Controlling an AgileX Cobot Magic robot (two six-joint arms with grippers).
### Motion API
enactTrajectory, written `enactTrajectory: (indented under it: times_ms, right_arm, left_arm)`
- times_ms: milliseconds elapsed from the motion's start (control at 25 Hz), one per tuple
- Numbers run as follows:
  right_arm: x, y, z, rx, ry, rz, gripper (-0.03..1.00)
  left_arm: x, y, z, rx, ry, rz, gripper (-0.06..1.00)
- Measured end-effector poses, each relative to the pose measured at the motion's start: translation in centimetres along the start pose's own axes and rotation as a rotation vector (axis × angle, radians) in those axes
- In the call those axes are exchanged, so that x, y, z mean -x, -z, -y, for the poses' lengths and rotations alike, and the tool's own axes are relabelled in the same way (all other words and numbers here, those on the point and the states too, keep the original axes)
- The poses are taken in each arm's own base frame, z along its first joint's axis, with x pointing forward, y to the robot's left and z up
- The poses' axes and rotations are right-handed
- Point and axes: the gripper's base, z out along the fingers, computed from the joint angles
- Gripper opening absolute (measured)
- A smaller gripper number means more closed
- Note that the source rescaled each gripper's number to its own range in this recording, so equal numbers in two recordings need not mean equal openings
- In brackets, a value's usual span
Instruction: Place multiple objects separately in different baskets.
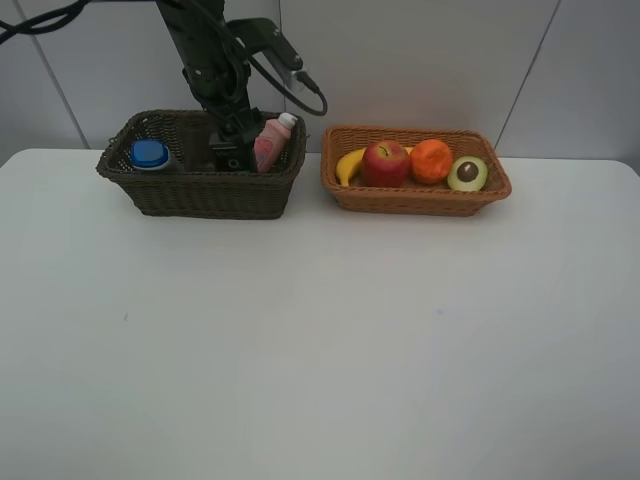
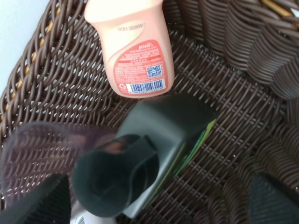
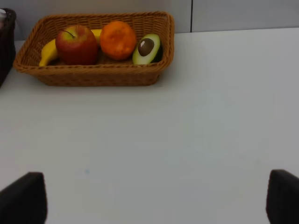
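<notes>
The left end effector (image 2: 154,205) is seen spread apart, holding nothing, right above the dark bottle (image 2: 149,154) lying in the brown basket (image 1: 200,190).

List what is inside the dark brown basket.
In the dark brown basket: a blue-capped bottle, a small pink bottle and a dark pump bottle, with the open left claw among them. A translucent cup shows faintly; the arm covers the rest.

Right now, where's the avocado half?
In the overhead view, the avocado half sits at the right end of the tan basket, just right of the orange.
</notes>
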Motion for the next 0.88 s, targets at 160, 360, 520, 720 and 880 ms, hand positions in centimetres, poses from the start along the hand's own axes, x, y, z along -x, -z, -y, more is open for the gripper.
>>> enactTrajectory:
  times_ms: [160,360,520,720,880]
  right_arm:
    - [0.0,0.0,0.0,0.0,0.0,0.0,1.0]
    - [0.0,0.0,0.0,0.0,0.0,0.0,1.0]
    - [0.0,0.0,0.0,0.0,0.0,0.0,1.0]
    - [0.0,0.0,0.0,0.0,0.0,0.0,1.0]
    - [0.0,0.0,0.0,0.0,0.0,0.0,1.0]
  left_arm:
    - [0.0,0.0,0.0,0.0,0.0,0.0,1.0]
    - [0.0,0.4,-0.1,0.002,0.001,0.003,1.0]
    - [-0.2,1.6,-0.1,-0.006,0.004,-0.018,1.0]
    - [-1.0,3.8,0.0,-0.039,0.016,-0.088,1.0]
    - [-1.6,7.0,0.0,-0.065,0.071,-0.114,1.0]
